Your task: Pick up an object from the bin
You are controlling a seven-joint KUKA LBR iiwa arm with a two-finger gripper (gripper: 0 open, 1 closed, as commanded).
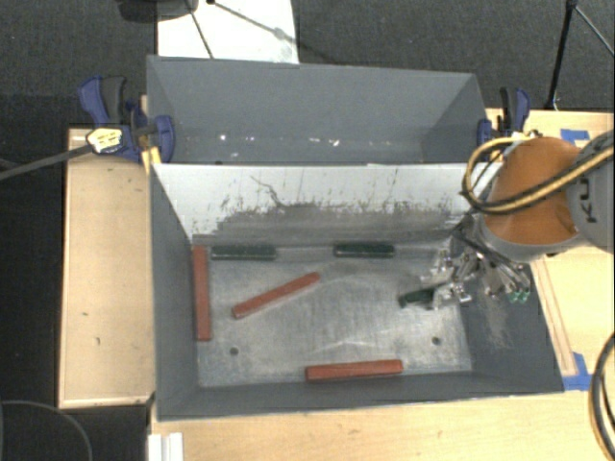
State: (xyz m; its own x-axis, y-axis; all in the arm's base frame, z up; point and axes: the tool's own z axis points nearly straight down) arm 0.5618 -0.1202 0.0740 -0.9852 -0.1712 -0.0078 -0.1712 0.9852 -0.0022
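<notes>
My gripper [448,286] is low over the right part of the bin floor, near the right wall. A short dark green piece [415,299] sticks out just left of it; I cannot tell whether the gripper holds it or it lies on the floor. A dark green stick [364,250] lies along the back wall, up and left of the gripper. At the front of the bin, below and left of the gripper, lies a red-brown stick [354,370].
Another red-brown stick [276,296] lies slanted in the middle left. A third [202,294] runs along the left wall. A second dark green stick [243,253] sits at the back left. The arm's orange cover and cables hang over the bin's right rim.
</notes>
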